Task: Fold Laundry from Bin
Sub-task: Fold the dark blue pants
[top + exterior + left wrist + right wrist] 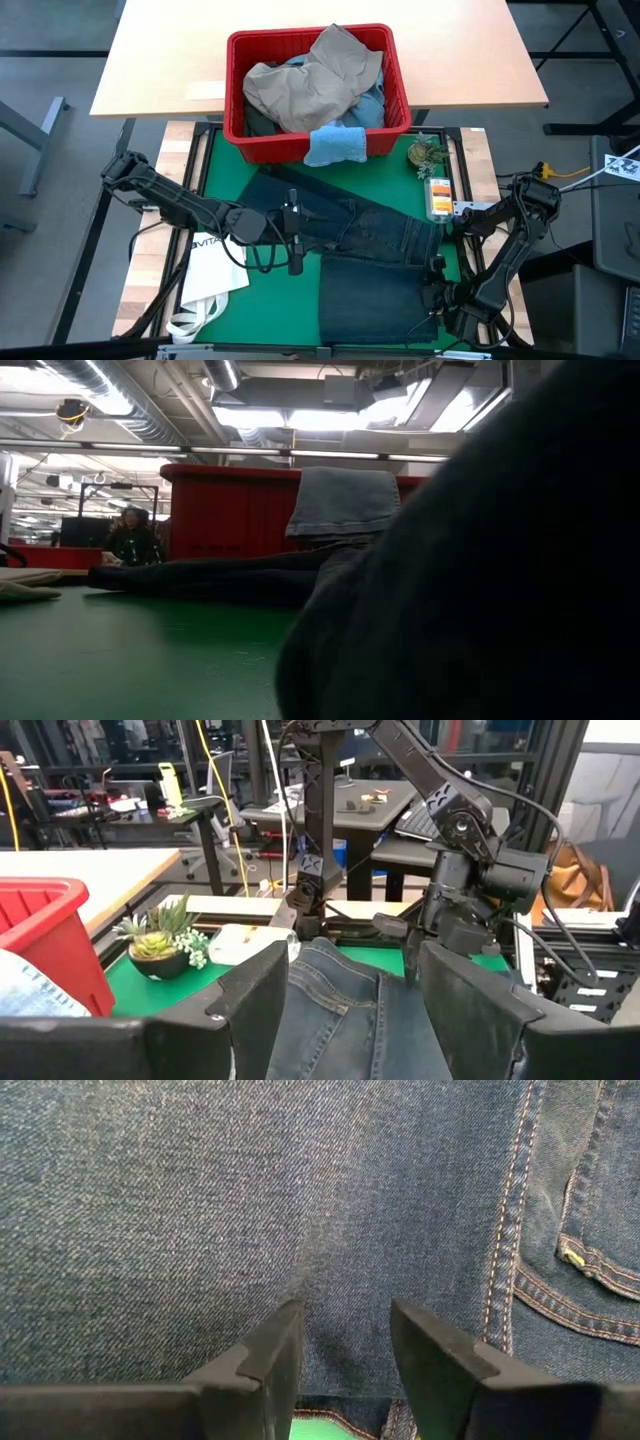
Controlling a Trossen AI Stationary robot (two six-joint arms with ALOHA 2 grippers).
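Observation:
The red bin [232,80] stands at the far side, holding khaki trousers [310,85] and light blue denim. A small light blue cloth [335,145] hangs over the bin's front rim. Dark navy jeans [370,235] lie spread on the green mat, with a folded part near the front edge. My left gripper [293,238] hovers open above the jeans' left part, pointing level toward the right, with nothing between its fingers [352,960]. My right gripper [437,290] points steeply down at the jeans' right edge, its fingers apart over the denim [345,1308]. My right gripper comes at the dark jeans from above, slanting, close to a hemmed edge [340,1415] beside the green mat. Its fingertips [285,1325] stand apart right at the denim surface. I cannot tell whether they touch it.
A white tote bag [210,275] lies at the mat's near left. A small potted succulent [428,153] and an orange-and-white item [438,195] sit at the far right. In the low view, a mass of dark denim [480,590] fills the picture's right side.

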